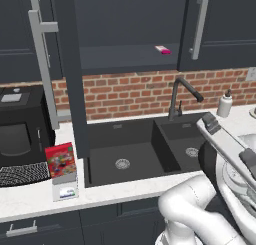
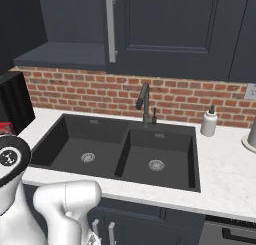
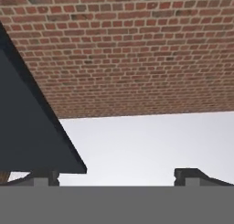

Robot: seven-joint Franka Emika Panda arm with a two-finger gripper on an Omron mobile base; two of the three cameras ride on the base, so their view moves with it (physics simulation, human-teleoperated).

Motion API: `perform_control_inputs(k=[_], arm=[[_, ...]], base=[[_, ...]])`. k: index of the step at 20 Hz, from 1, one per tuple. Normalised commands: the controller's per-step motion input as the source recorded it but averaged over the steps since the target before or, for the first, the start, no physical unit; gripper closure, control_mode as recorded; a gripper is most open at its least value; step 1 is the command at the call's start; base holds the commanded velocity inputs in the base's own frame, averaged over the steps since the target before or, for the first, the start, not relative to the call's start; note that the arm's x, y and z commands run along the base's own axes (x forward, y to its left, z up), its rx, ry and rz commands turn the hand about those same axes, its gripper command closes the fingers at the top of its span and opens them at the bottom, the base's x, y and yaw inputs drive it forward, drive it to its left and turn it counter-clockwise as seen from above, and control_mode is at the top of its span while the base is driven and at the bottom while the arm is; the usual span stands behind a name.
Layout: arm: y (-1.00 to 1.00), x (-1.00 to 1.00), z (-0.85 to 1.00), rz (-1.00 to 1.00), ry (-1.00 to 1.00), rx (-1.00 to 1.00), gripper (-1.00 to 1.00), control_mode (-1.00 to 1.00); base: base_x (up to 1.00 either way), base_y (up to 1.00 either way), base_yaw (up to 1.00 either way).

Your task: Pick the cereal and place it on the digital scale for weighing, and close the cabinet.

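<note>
Cereal, left base view: you see the cereal [image 1: 60, 162] standing on the digital scale [image 1: 65, 189], left of the sink [image 1: 135, 154], so the door is your step.
Cabinet, left base view: the cabinet [image 1: 70, 74] door stands open, edge-on above the sink's left rim; push squarely by its handle [image 1: 42, 64].
Room, right base view: your arm has open space above the sink.
Gripper, hand view: the gripper [image 3: 116, 177] is spread wide, pinching nothing, facing brick beside the door edge.

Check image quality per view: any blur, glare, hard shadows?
Left base view: sharp, flat light, no glare; cereal print is too small to read. Right base view: even, sink dark but legible. Hand view: brick wall crisp, ceiling washed-out white, textureless.
</note>
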Motion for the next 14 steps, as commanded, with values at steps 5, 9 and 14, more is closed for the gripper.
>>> perform_control_inputs(k=[5,9,14], arm=[[0.9,0.0,-0.22,0.0,-0.01,0.09,-1.0,-1.0],[0.94,0.0,-0.24,0.0,0.0,0.11,-1.0,-1.0],[0.8,-0.01,-0.31,0.03,-0.01,0.21,-1.0,-1.0]], base=[[0.0,0.0,0.0],[0.0,0.0,0.0],[0.0,0.0,0.0]])
